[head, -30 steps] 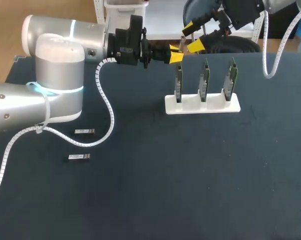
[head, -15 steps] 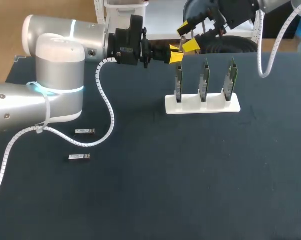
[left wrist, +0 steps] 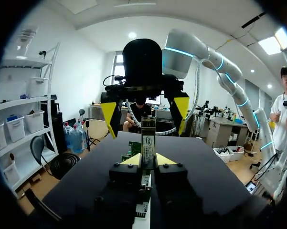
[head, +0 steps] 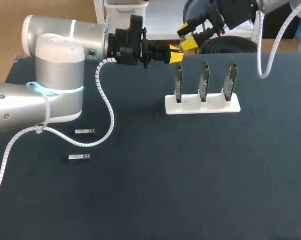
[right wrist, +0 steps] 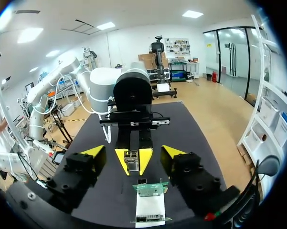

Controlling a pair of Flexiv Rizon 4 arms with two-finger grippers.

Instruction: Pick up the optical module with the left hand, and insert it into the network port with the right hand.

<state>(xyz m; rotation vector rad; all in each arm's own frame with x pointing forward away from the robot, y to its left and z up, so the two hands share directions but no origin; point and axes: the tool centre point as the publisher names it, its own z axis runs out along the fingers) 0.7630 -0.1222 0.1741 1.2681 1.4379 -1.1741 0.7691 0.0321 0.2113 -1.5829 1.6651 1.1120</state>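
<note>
The optical module (left wrist: 148, 136) is pinched upright between the yellow tips of the left end effector (left wrist: 148, 160), well above the tabletop (head: 190, 175). In the head view this sits at about 12 o'clock of the tabletop, near the far edge. The module's printed face stands up past the fingertips.

The left arm comes in from 9 o'clock and stretches level across to that spot. The right end effector (head: 188, 36) hangs at roughly 1 o'clock of the left one, just beside it. Its fingers are spread wide. In the right wrist view the module lies in the gap between those fingers, with clear space on both sides and neither tip touching it.

At about 5 o'clock of the held module stands a white holder (head: 202, 104). It carries three network port cards (head: 204, 80) upright in a row, and the leftmost card is nearest the left end effector. In the right wrist view two cards and the holder appear under the two end effectors.

Two spare modules (head: 84, 131) lie flat near 9 o'clock of the tabletop, one just nearer the front edge than the other and well apart from the holder. A white coiled cable (head: 106, 107) droops from the left arm beside them.
</note>
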